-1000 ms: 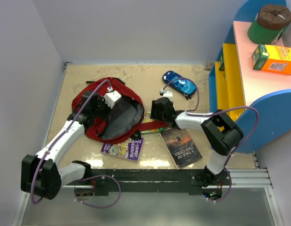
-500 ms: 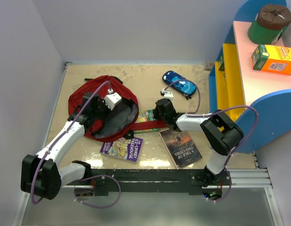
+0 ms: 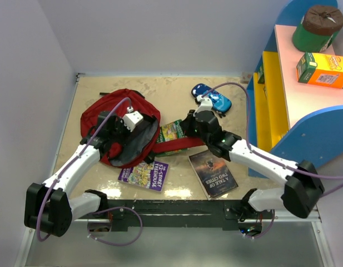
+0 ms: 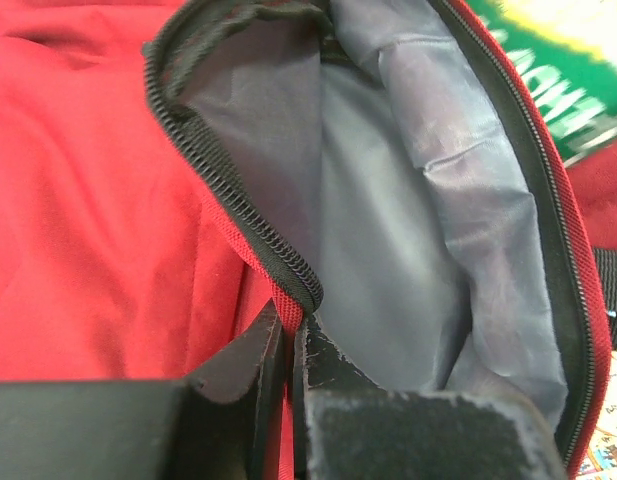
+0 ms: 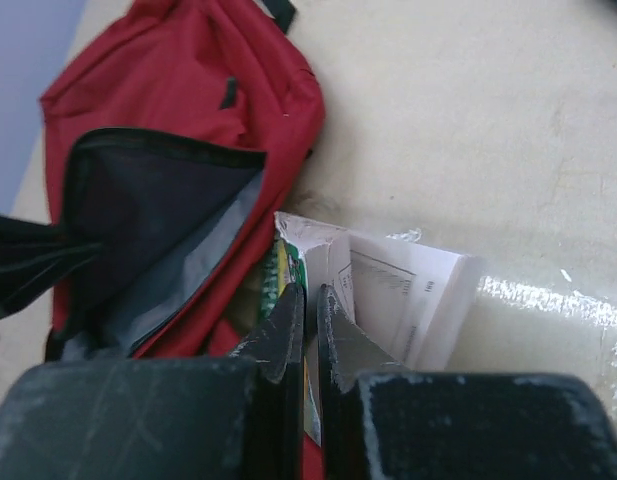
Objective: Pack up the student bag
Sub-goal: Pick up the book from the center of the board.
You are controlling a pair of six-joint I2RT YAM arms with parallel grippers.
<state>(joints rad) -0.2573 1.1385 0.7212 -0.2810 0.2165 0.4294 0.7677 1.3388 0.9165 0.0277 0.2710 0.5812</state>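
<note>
The student bag lies at the left of the table, dark red, with its mouth held open and the grey lining showing. My left gripper is shut on the bag's zipper rim, pinching the red edge just below the black teeth. A green book lies under the red strap just right of the bag's mouth. My right gripper is shut on the book's front cover, and the white pages hang open to the right of the fingers. The bag lies up-left of that gripper.
A purple book lies in front of the bag, and a dark book to its right. A small blue pencil case sits at the back. A blue, yellow and pink shelf fills the right side.
My right gripper has shut on the green book's cover and lifted it; the arm's elbow swung out right. The bag's mouth has narrowed.
</note>
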